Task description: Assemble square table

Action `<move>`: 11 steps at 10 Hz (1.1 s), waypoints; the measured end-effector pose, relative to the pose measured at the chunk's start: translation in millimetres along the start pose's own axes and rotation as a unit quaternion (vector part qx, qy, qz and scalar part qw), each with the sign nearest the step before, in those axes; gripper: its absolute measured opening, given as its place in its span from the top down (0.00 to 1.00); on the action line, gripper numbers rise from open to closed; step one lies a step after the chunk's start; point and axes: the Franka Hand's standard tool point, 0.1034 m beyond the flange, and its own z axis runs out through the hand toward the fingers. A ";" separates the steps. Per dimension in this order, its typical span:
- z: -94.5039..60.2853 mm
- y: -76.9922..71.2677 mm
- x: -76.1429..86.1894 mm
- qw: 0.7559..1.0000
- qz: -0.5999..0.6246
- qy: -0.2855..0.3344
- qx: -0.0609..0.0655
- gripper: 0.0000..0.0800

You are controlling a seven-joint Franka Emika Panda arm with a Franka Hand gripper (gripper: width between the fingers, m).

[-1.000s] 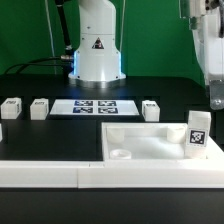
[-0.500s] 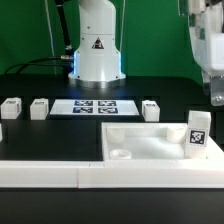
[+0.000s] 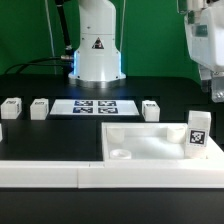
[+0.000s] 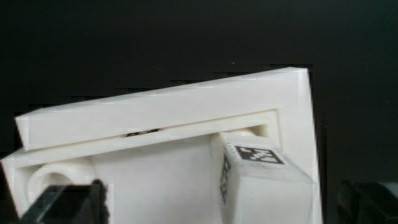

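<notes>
Large white plastic square slab with raised rim (image 3: 150,146) lying on the black counter (image 3: 50,135) toward the exterior view's right, small white tagged block leg (image 3: 198,132) upright on its right corner, pincer (image 3: 216,96) hanging above that side, jaws wide, gripping nothing.

Exterior view faces arm base (image 3: 97,55); wrist view, seemingly overhead, shares square table (image 3: 140,126).

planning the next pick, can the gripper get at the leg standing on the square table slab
Probably yes: the gripper is open and hangs up above near the leg, with nothing between them.
</notes>
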 end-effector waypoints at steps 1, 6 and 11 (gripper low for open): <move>-0.3 0.1 0.2 1.000 -0.015 0.000 0.000 0.19; -5.0 20.5 -24.6 0.971 -0.240 0.005 0.010 0.19; -4.5 20.6 -23.1 0.915 -0.402 0.008 0.009 0.19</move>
